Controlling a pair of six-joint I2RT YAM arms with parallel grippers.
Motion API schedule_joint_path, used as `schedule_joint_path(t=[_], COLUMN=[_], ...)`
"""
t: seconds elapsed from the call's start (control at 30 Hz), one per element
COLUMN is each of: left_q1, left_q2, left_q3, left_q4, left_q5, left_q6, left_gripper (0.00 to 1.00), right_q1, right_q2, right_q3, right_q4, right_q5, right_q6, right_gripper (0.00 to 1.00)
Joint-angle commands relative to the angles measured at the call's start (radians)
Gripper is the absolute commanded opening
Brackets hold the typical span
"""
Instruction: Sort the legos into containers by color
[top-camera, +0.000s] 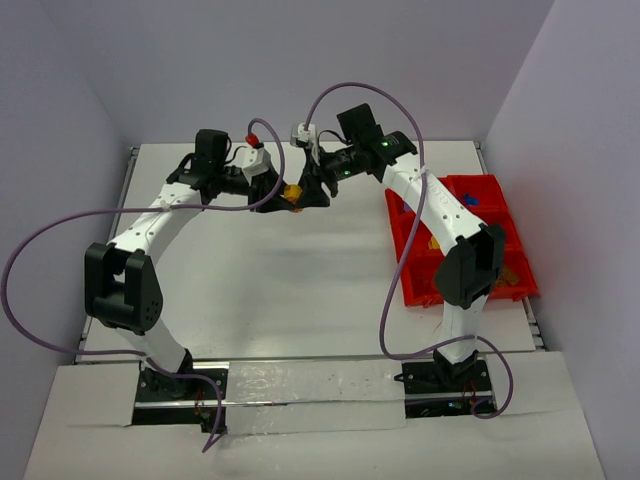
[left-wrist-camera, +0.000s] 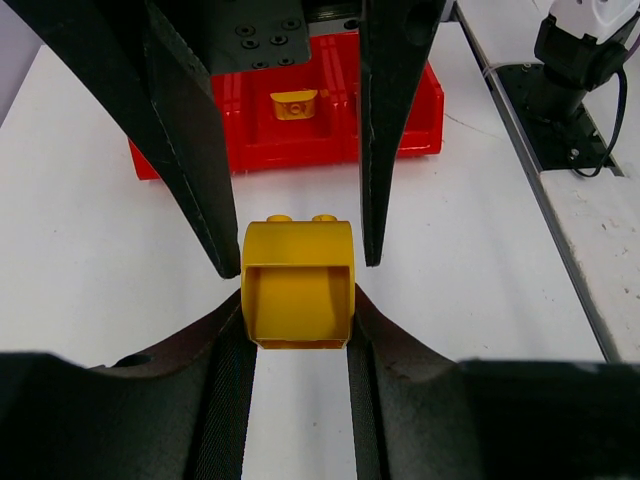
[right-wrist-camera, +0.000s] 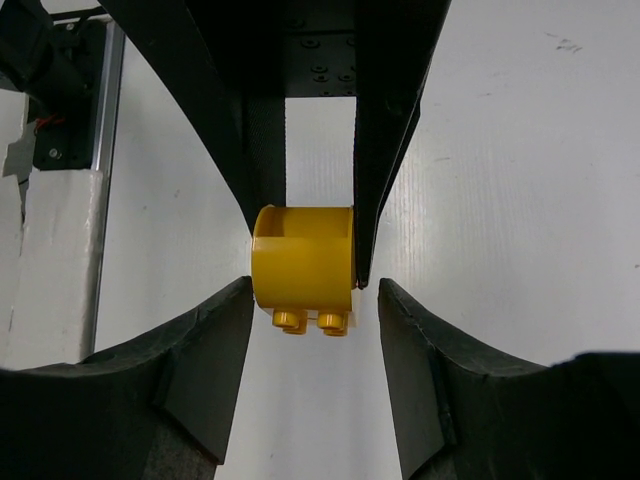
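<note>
A yellow-orange lego (top-camera: 292, 193) hangs above the back middle of the table between both grippers. My left gripper (left-wrist-camera: 298, 300) is shut on it, its fingers (left-wrist-camera: 232, 340) pressed to both sides of the hollow brick (left-wrist-camera: 298, 285). My right gripper (right-wrist-camera: 315, 290) comes from the opposite side and stands open around the same lego (right-wrist-camera: 303, 262), with a gap showing at its right finger (right-wrist-camera: 400, 310). The red containers tray (top-camera: 470, 190) lies at the right, partly hidden by the right arm. It holds a yellow piece (left-wrist-camera: 293, 103) and a blue bit (top-camera: 472, 200).
Purple cables (top-camera: 60, 235) loop over both arms. The right arm's base (left-wrist-camera: 575, 60) and a metal rail (left-wrist-camera: 545, 200) run along the table edge near the tray (left-wrist-camera: 400, 120). White walls close in on three sides.
</note>
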Motion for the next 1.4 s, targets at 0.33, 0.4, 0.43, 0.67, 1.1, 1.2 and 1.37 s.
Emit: schedule_joint_path(t=[0.33, 0.4, 0.43, 0.67, 1.1, 1.2, 1.37], left_q1=[-0.006, -0.006, -0.006, 0.004, 0.078, 0.083, 0.083], left_q2=[-0.049, -0.049, -0.050, -0.092, -0.107, -0.095, -0.091], left_q3=[-0.022, -0.027, -0.030, -0.106, -0.103, -0.076, -0.071], left_q4=[0.137, 0.153, 0.160, 0.209, 0.104, 0.098, 0.112], left_q5=[0.034, 0.027, 0.023, -0.087, -0.497, -0.586, -0.677], left_q6=[-0.103, -0.125, -0.134, -0.213, -0.474, -0.531, -0.562], left_gripper=[0.14, 0.27, 0.36, 0.84, 0.99, 0.99, 0.99], right_q1=[0.014, 0.014, 0.013, -0.041, -0.498, -0.599, -0.690], right_q2=[-0.010, -0.012, -0.013, -0.074, -0.264, -0.297, -0.312], right_q3=[0.028, 0.028, 0.026, -0.036, -0.316, -0.394, -0.491], right_q4=[0.051, 0.047, 0.043, 0.017, -0.288, -0.294, -0.246], right_q5=[-0.009, -0.008, -0.004, 0.011, 0.257, 0.324, 0.422], right_q6=[0.010, 0.010, 0.009, -0.004, -0.288, -0.335, -0.372], right_gripper=[0.20, 0.07, 0.01, 0.00, 0.00, 0.00, 0.00])
